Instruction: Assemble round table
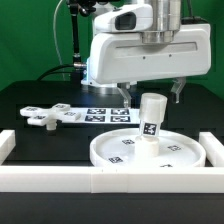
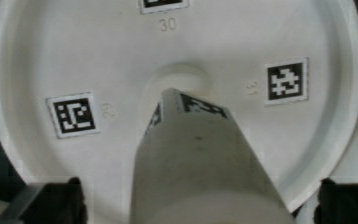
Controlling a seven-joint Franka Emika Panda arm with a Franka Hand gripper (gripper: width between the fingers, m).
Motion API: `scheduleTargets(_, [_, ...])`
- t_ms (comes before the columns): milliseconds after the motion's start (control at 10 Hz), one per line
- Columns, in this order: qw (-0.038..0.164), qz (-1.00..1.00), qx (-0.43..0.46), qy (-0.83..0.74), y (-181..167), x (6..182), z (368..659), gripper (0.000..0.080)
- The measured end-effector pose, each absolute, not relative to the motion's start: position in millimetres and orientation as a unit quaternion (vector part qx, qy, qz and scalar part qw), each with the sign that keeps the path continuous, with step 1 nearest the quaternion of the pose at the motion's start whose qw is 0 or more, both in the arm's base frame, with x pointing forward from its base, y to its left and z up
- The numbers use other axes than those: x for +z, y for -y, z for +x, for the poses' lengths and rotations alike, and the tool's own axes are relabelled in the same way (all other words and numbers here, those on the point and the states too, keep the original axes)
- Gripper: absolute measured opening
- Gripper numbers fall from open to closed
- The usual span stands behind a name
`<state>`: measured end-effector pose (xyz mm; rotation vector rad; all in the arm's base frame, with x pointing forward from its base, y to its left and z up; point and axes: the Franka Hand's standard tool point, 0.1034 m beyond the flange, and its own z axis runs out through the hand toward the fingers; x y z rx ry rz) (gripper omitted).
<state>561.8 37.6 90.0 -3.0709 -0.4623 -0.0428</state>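
**Border bar in front, leg on the disc, pincer wide**

Nearest the exterior camera ran the long white border bar. Right behind it, the round table's large rimmed disc lay flat on the black counter, tucked into the corner the bars made. Whether it touched them could not be told.

The short cylindrical leg stood on the disc's centre and leaned slightly, with its top toward one o'clock. Your pincer hung over it, spread wide. The dark fingers sat at nine and three o'clock of the leg's top, and neither touched it. The wrist view agreed: the leg ran down to the central hub of the disc, with a fingertip in each near corner and clear gaps between them and the leg.

The cross-shaped foot waited well apart, at about ten o'clock from the disc. The marker board lay between them.

By my reading, you were seating the leg in the hub. To do that well:

- Centre the pincer so both pads meet the leg together.
- Come down far enough to grip its body rather than its tip.
- Square it upright before turning, since a leaning leg would probably cross-thread or tip over.
- Turn in short strokes, release, and regrip.
- Let the corner bars brace the disc against spinning.
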Motion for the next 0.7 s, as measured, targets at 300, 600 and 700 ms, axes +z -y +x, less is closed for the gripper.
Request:
scheduleTargets(300, [0.019, -0.989, -0.013, 0.149, -38.9, 87.7, 560.9, 0.0407])
scheduleTargets(600, [0.02, -0.989, -0.013, 0.145, -39.0, 87.7, 560.9, 0.0407])
scheduleTargets(700, [0.02, -0.989, -0.013, 0.143, -39.0, 87.7, 560.9, 0.0407])
